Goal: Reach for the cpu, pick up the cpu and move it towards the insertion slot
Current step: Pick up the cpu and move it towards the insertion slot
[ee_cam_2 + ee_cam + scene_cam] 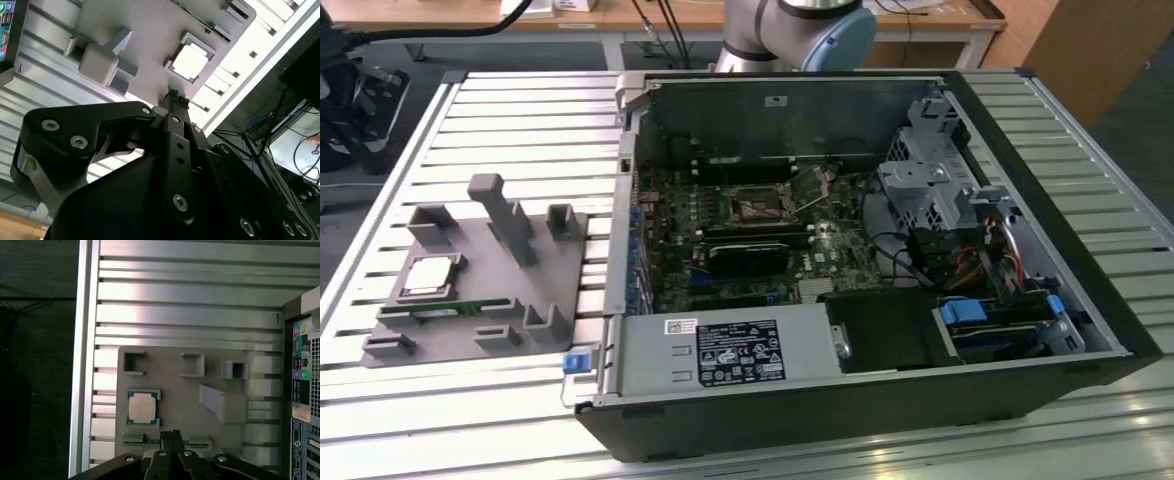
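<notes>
1. Cpu: lies flat in a recess of the grey holder, lower left of the exterior view, on the slatted desk.
2. Gripper: fingers pressed together, holding nothing, clear of the cpu in the first wrist view.
3. Insertion slot: centre of the exterior view, inside the open computer case.

surface: slatted metal table | back: wooden desk | floor: dark | light: glare on slats
</notes>
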Motion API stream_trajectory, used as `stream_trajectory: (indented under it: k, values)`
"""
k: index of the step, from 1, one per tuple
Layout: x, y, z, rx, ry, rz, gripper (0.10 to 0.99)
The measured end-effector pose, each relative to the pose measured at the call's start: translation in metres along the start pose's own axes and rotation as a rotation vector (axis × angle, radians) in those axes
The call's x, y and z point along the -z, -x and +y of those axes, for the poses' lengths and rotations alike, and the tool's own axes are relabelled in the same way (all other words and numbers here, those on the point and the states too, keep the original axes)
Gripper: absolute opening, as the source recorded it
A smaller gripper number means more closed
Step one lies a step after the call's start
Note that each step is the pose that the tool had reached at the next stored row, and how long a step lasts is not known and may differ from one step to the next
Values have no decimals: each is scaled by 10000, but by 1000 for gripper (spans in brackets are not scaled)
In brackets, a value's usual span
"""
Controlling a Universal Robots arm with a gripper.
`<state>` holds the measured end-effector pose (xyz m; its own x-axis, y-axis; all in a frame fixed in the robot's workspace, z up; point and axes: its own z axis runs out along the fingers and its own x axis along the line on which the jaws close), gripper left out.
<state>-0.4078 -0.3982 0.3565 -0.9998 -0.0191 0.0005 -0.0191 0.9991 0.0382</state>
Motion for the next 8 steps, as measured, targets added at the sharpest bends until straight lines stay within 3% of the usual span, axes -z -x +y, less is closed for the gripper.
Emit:
stream_trajectory:
  k: [8]
  values:
    - [-7, -171, 3, 1, 1, -1, 106]
